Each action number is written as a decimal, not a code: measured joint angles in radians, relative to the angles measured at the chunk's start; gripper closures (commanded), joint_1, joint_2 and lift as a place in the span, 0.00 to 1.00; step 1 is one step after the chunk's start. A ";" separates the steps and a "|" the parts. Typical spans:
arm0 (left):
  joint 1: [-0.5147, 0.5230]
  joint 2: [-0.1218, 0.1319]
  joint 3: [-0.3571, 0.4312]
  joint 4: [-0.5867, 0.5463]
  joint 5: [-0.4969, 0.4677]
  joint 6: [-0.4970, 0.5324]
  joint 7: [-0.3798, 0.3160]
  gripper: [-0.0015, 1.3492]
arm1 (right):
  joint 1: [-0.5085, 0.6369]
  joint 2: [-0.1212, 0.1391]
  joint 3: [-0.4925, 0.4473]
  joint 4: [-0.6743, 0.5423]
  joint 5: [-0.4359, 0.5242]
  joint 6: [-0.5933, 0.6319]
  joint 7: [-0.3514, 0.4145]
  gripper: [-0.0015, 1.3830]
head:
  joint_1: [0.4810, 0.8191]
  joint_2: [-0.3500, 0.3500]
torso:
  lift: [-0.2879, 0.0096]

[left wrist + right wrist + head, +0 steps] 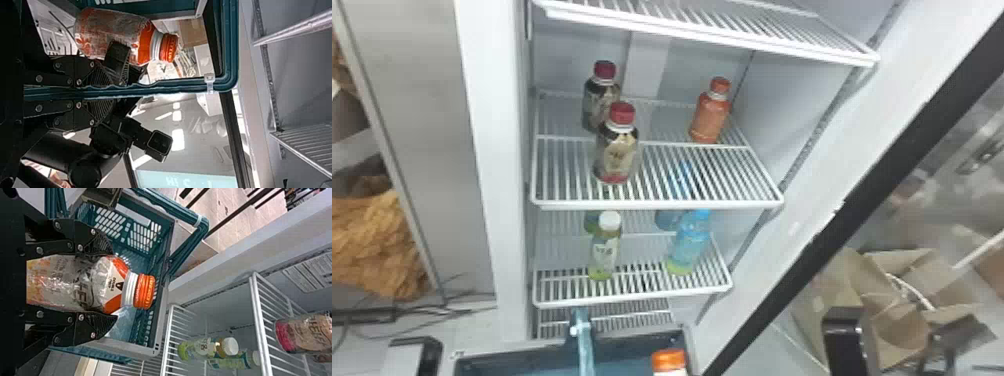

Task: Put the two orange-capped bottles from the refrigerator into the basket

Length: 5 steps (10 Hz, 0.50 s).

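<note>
A tilted orange-capped bottle (669,362) shows its cap at the head view's bottom edge, over the teal basket (522,367). In the right wrist view my right gripper (107,284) is opening around this bottle (70,282) below its neck, with the basket (150,338) beyond and below. The left wrist view shows my left gripper (96,91) shut on the basket handle (172,87), the bottle (111,33) beside it. In the head view the handle (585,345) rises near the cap. An orange bottle (710,117) with an orange-red cap stands at the upper shelf's back right.
Two dark-red-capped bottles (619,150) stand left on the same shelf (657,204). Below are a white-capped bottle (604,250) and blue bottles (689,245). The open fridge door's black edge (832,220) runs along the right, with a cardboard box (897,280) beyond.
</note>
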 measured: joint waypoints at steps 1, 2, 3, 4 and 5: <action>0.000 -0.001 0.001 0.000 0.000 0.000 0.000 0.89 | -0.012 -0.001 0.003 0.000 0.003 0.005 0.008 0.32 | 0.63 0.00 | 0.83; 0.001 -0.002 0.002 0.000 0.000 0.000 0.000 0.89 | -0.020 -0.002 0.006 0.000 0.010 0.006 0.009 0.15 | 0.63 0.00 | 0.83; 0.003 -0.002 0.004 0.000 0.000 0.000 0.000 0.89 | -0.028 -0.002 0.008 0.000 0.016 0.006 0.008 0.05 | 0.63 0.00 | 0.83; 0.005 -0.002 0.006 0.000 0.000 -0.001 0.000 0.89 | -0.034 -0.002 0.008 0.000 0.020 0.002 0.008 0.08 | 0.63 0.00 | 0.83; 0.007 -0.002 0.007 0.000 0.000 -0.001 0.000 0.89 | -0.035 -0.001 0.009 0.000 0.025 -0.017 0.008 0.09 | 0.63 0.00 | 0.83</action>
